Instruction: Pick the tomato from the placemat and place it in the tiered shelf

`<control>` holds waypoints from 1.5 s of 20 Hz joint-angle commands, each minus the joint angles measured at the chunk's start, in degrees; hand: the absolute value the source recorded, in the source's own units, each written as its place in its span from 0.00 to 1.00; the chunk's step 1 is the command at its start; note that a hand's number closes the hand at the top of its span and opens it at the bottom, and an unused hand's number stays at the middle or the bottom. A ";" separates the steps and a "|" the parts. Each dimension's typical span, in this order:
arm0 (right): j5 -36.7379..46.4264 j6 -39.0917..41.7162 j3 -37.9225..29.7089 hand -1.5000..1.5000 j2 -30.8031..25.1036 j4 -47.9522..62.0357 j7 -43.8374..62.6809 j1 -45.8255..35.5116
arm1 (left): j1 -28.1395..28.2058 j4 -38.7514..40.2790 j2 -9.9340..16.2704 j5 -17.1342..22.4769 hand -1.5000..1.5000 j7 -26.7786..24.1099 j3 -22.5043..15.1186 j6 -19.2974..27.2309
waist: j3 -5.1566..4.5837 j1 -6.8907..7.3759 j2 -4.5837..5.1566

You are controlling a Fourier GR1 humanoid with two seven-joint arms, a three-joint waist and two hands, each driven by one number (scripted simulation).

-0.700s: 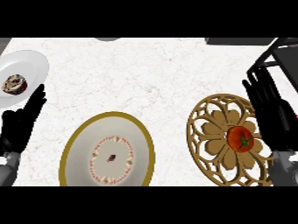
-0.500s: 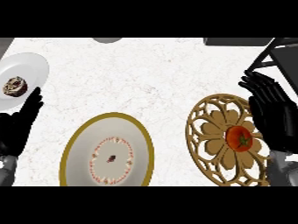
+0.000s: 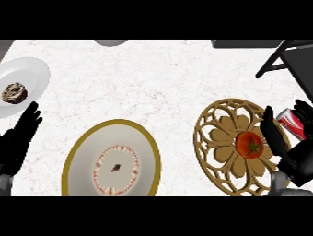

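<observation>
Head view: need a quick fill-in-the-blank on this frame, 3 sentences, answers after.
1. The tomato lies on the gold openwork ____.
2. The right robot hand is beside the tomato, and between its thumb and fingers a red ____ shows.
3. The white plate at the counter's left edge holds a small brown item, and the ____ robot hand rests open just below it.

Answers: placemat; can; left
</observation>
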 commanded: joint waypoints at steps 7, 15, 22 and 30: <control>20.03 -24.68 13.06 0.00 6.59 6.14 9.61 10.82 | 2.29 -0.68 0.68 1.54 0.50 -1.29 2.07 -2.93 | -0.23 1.00 0.14; 29.81 -12.18 11.91 0.00 6.67 8.33 22.43 22.53 | 1.55 -0.45 -0.06 0.82 0.50 -1.58 1.37 -3.14 | -0.55 1.20 1.02; 39.10 0.03 11.24 0.00 3.56 10.10 32.67 25.79 | 0.18 -1.08 0.54 0.51 0.50 -0.75 1.38 -3.30 | -0.72 2.41 1.73; 55.19 16.76 8.42 0.00 1.44 1.04 52.15 25.68 | 0.71 -2.70 0.60 0.43 0.50 0.02 1.28 -3.28 | -0.50 2.47 0.85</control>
